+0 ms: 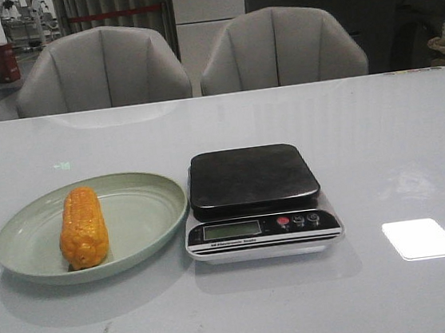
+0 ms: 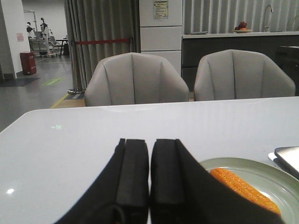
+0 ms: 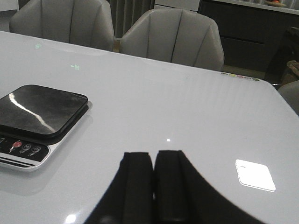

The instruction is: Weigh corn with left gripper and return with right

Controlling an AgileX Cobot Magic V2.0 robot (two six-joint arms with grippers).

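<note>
We see the corn (image 1: 82,227) lying in the green plate (image 1: 152,215) beside the bare scale (image 1: 252,181), both the left gripper (image 2: 149,179) and the right gripper (image 3: 153,186) pressed together and holding nothing, a scene fitting either corn awaiting weighing or corn put back.

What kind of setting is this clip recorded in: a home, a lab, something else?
Probably a showroom or office break area arranged as a dining space, not a home. A long white table faces two padded grey chairs, a counter with a sink tap runs behind, and a red barrier belt opens onto a wide hall.
</note>
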